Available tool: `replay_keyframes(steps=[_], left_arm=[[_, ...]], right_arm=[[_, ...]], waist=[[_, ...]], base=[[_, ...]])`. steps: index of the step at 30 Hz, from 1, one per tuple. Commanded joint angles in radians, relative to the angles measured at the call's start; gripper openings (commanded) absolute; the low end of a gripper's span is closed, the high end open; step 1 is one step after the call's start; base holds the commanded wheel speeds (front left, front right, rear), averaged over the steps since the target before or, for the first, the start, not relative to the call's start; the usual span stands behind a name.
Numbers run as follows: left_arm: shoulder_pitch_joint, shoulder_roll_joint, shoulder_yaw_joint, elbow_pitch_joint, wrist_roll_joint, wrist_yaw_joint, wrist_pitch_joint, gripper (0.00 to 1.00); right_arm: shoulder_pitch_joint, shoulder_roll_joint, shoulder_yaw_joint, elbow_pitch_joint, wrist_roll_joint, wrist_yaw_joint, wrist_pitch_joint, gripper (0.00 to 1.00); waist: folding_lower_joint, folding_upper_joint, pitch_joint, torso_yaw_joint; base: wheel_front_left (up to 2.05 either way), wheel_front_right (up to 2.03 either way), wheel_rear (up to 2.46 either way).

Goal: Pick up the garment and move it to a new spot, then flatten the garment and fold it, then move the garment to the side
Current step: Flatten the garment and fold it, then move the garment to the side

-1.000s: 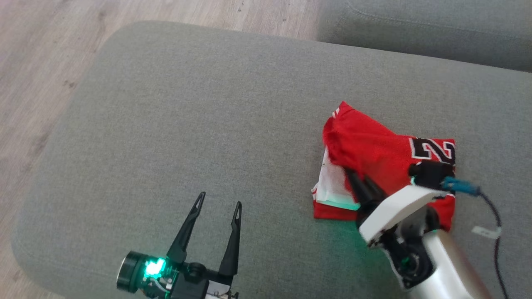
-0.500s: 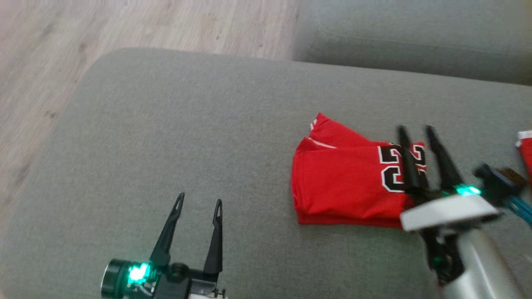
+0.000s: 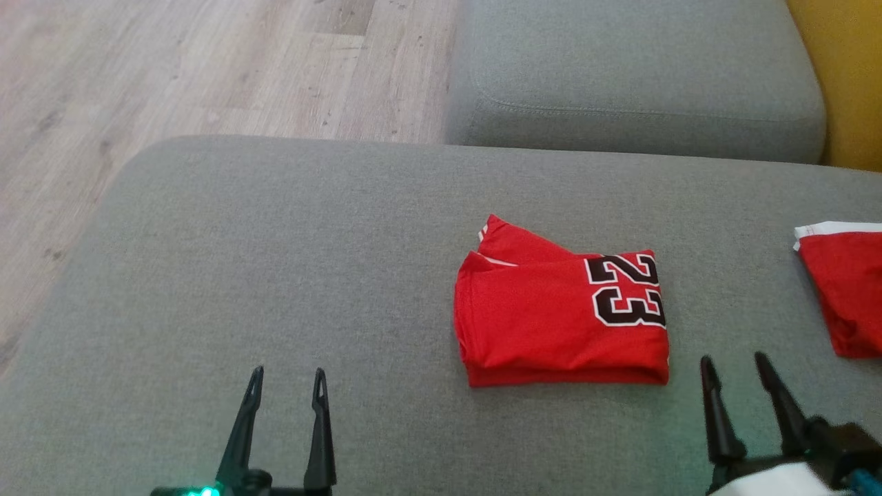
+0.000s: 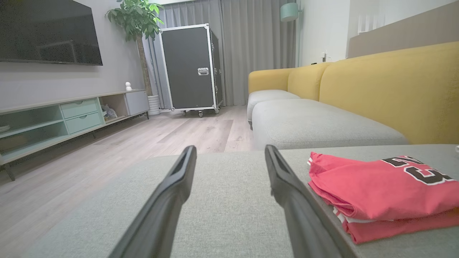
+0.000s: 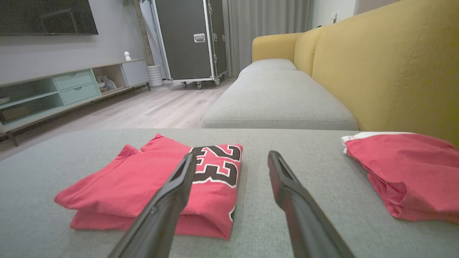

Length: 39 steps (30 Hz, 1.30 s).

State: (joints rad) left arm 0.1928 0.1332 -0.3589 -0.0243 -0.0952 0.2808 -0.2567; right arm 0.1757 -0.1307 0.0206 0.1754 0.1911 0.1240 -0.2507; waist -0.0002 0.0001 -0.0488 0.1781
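Garment [image 3: 551, 331] folded on grey cushion [image 3: 275, 262]; right gripper [image 3: 732, 359] open, empty, just beside garment; left gripper [image 3: 288, 373] open, well apart.

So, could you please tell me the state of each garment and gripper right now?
jersey: folded, lying flat on the grey cushion, number 23 up, untouched.
second red garment: loosely folded, lying apart to the right.
left gripper: open, empty.
right gripper: open, empty, clear of the jersey.

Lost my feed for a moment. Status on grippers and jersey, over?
Left gripper open, empty. Right gripper open, clear of the jersey. Jersey folded, flat on the cushion. Second red garment to its right, apart, not blocking.
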Motion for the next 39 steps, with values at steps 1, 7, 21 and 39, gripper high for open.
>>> replay_keyframes(steps=[1, 7, 21, 39], left_arm=[[-0.025, -0.016, 0.040, -0.024, 0.007, -0.011, -0.005, 1.00], [-0.021, -0.026, 0.058, -0.008, 0.018, -0.044, -0.005, 1.00], [-0.020, -0.046, 0.091, 0.009, 0.032, -0.094, -0.005, 1.00], [0.001, -0.069, 0.116, 0.025, 0.012, -0.165, -0.005, 1.00]], right_arm=[[-0.014, -0.009, 0.022, -0.033, -0.029, 0.007, -0.011, 1.00], [-0.009, 0.003, 0.037, -0.030, -0.053, 0.007, -0.011, 1.00], [-0.013, 0.008, 0.060, -0.020, -0.063, 0.007, -0.011, 1.00], [-0.021, 0.023, 0.042, -0.006, -0.014, 0.007, -0.011, 1.00]], waist=[[0.0002, -0.0001, -0.003, -0.006], [0.0002, -0.0001, 0.002, -0.015], [0.0002, -0.0001, -0.003, -0.028], [0.0002, -0.0001, -0.006, -0.047]], base=[[0.00, 0.00, 0.00], [0.00, 0.00, 0.00], [0.00, 0.00, 0.00], [0.00, 0.00, 0.00]])
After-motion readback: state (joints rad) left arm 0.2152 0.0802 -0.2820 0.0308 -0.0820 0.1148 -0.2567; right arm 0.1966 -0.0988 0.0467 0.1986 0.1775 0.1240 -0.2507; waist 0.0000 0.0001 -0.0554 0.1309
